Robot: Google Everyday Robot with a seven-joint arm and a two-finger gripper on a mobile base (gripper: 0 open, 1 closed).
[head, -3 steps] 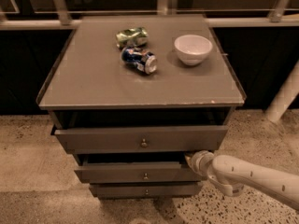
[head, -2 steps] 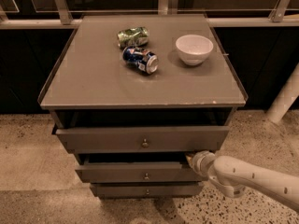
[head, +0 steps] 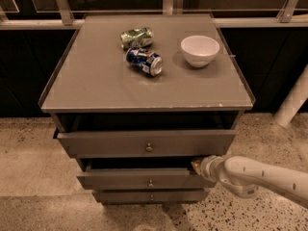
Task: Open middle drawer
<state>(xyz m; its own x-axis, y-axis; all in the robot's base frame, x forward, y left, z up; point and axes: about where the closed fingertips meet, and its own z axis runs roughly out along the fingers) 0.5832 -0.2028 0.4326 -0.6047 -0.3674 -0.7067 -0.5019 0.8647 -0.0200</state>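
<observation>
Camera view: looks down from the front onto a grey-brown cabinet [head: 144, 88] with three drawers, standing on a speckled floor [head: 38, 177].
Arm: the white arm [head: 269, 177] comes in from the lower right edge and reaches leftward, low, across the cabinet's front right corner.
Gripper: the gripper [head: 196, 165] is at the right end of the middle drawer's top edge, in the dark gap under the drawer above. Its tip is mostly lost in that shadow, so whether it is clenched or released cannot be told.
Lowest drawer: the lowest drawer [head: 125, 196] sits furthest back of the three fronts, with a small round knob at its centre.
Middle drawer: the middle drawer [head: 120, 179] is second of the three, a low flat front with a small metal knob [head: 150, 182] at centre. It stands a little forward of the lowest one, with a dark slit open above it.
Top drawer: the top drawer [head: 106, 143] has a taller front and juts out furthest, with a dark opening between it and the cabinet top.
Blue can: a blue can [head: 144, 61] lies on its side near the middle of the cabinet top.
White bowl: a white bowl [head: 199, 50] stands upright to the right of the cans, apart from them.
Green can: a crushed green can [head: 136, 36] lies just behind the blue one.
Rail: a pale rail [head: 269, 22] runs along behind the cabinet.
</observation>
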